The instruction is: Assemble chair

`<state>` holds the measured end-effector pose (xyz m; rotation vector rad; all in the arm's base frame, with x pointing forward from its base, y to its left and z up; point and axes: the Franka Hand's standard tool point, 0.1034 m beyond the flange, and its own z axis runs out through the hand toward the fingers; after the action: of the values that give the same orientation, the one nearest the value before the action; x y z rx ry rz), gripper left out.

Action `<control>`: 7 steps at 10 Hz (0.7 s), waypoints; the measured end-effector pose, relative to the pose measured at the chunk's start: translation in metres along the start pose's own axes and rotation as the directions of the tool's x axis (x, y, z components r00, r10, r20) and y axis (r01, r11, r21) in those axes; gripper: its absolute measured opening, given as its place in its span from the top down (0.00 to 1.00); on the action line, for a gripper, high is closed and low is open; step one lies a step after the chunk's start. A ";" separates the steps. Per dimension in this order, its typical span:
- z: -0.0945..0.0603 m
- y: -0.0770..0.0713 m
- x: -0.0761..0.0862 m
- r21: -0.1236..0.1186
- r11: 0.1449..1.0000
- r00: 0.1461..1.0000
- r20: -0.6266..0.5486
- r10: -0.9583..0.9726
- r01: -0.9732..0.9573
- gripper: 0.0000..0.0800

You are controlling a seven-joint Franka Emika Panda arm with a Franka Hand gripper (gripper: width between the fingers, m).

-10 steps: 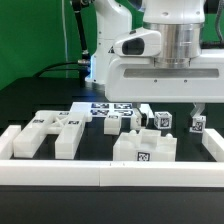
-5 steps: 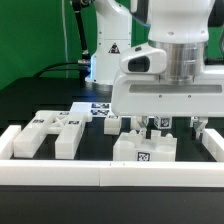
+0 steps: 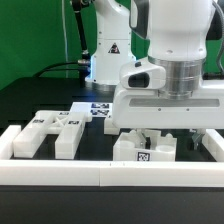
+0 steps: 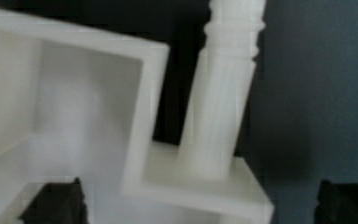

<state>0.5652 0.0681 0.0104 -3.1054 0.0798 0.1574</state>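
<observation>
The white chair part (image 3: pixel 145 150) could be bumped and pushed away if the gripper (image 3: pixel 160 137) is brought down crooked. It could also be pinched by a corner and dropped. The arm is held straight down, low over this part, just behind the front rail (image 3: pixel 60 172). In the wrist view the fingertips (image 4: pixel 55 203) are seen wide apart, so nothing is held. The part is seen between them.
</observation>
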 end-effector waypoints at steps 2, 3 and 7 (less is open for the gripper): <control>0.000 -0.001 0.000 0.000 1.000 1.000 0.001 -0.003 0.003 0.48; 0.000 -0.001 0.000 0.000 1.000 1.000 0.001 -0.003 0.003 0.48; 0.000 -0.001 0.000 0.000 1.000 1.000 0.001 -0.005 0.005 0.96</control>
<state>0.5649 0.0691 0.0103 -3.1054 0.0722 0.1586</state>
